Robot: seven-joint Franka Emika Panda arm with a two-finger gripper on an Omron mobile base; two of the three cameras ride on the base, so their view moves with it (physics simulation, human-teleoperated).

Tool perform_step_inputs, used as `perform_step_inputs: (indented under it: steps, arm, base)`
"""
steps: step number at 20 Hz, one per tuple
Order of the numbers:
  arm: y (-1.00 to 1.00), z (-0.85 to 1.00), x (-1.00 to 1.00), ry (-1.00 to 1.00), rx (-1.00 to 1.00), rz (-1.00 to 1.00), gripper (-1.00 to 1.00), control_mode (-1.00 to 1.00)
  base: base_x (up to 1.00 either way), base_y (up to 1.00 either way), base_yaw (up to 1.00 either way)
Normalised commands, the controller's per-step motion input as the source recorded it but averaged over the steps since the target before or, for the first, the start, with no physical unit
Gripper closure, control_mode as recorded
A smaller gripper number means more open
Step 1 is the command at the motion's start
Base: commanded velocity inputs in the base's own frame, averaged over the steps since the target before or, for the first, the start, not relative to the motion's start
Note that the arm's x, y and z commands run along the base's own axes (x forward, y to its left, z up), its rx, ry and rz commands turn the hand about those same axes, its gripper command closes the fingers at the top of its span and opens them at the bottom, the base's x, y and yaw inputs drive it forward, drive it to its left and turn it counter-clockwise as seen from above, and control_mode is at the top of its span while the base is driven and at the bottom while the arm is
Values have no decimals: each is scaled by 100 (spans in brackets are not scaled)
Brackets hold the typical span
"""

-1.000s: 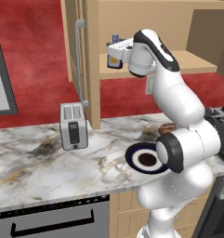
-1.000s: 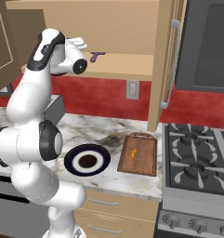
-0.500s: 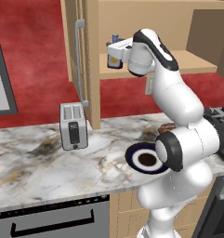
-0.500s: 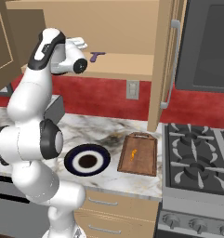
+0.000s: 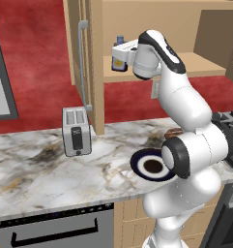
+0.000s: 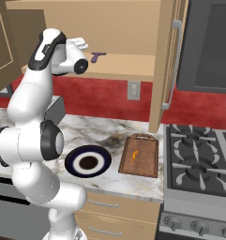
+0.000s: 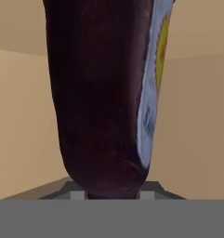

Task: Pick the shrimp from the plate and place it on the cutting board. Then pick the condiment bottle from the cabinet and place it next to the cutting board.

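Observation:
The dark brown condiment bottle [image 7: 99, 93] with its yellow-and-white label stands right in front of the hand camera, between my two fingertips [image 7: 77, 195], which press against its sides. In the left base view my gripper [image 5: 119, 52] is shut on the blue-capped condiment bottle [image 5: 119, 63], upright on the cabinet [image 5: 205, 65] shelf. The tiny orange shrimp [image 6: 135, 154] lies on the reddish-brown cutting board [image 6: 142, 164]. To the board's left sits the navy-rimmed plate [image 6: 73, 161].
A purple curved utensil [image 6: 98, 56] lies on the shelf to the right of my hand. The open cabinet door with its grey bar handle [image 5: 81, 63] hangs left of the bottle. A toaster [image 5: 76, 131] stands on the marble counter, and a stove [image 6: 199, 164] is right of the board.
The jaws have closed in from wide open onto the condiment bottle. The arm and the bottle stay where they were.

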Motion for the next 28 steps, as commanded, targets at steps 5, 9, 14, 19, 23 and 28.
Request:
perform_step_inputs:
  steps: [5, 9, 14, 19, 23, 28]
  arm:
    - [0, 0, 0, 0, 0, 0, 100, -100]
    - [0, 0, 0, 0, 0, 0, 100, -100]
    - [0, 1, 0, 0, 0, 0, 100, -100]
    - [0, 18, -1, 0, 0, 0, 100, -100]
    - [0, 31, -6, 0, 0, 0, 100, -100]
    - [0, 18, -13, 0, 0, 0, 100, -100]
  base:
    - [0, 0, 0]
    - [0, 0, 0]
    - [0, 0, 0]
    - [0, 0, 0]
    - [0, 0, 0]
    - [0, 0, 0]
